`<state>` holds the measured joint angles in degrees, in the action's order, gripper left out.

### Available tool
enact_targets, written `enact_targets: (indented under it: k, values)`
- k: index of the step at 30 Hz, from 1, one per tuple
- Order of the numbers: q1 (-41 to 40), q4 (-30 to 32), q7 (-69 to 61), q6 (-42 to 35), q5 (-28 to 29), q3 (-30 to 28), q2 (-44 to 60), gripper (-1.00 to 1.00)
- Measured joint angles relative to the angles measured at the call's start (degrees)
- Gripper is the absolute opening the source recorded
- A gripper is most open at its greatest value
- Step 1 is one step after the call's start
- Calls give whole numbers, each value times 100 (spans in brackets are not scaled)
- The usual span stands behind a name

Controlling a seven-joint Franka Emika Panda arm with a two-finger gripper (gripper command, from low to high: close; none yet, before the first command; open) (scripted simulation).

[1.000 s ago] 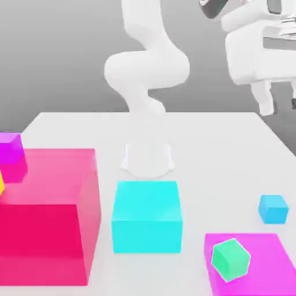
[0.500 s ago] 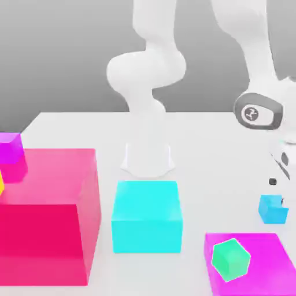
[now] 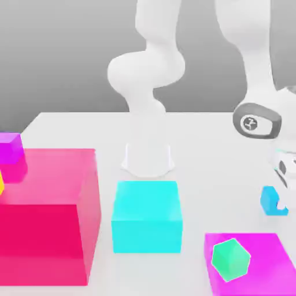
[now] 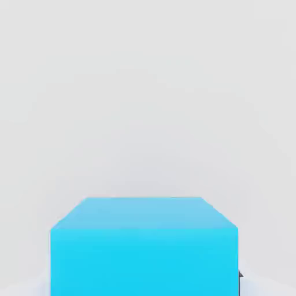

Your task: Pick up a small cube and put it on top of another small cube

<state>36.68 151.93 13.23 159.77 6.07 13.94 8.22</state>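
One gripper (image 3: 280,202), pinching small blue cube (image 3: 268,202) beyond magenta slab (image 3: 268,260); one small green cube (image 3: 231,259), atop that slab

small blue cube (image 4: 144,260): near face and top visible | pale surface (image 4: 144,87): behind

A round dark emblem (image 3: 250,123) is showing on the pale face of the arm's grey-rimmed joint (image 3: 257,121), above the claw (image 3: 284,202) and toward the exterior view's left of it. The emblem is carrying a small angular figure inside its ring, too small to make out as any letter. No words, brand names or numbers are reading clearly anywhere around the claw.
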Motion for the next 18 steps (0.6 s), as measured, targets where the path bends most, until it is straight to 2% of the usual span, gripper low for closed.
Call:
enact_targets:
  k: [3, 18]
  values:
    - [-546, -391, -141, -617, -214, -446, -258, -100]
    - [-4699, -2863, -231, -3850, -485, -2570, -1063, -100]
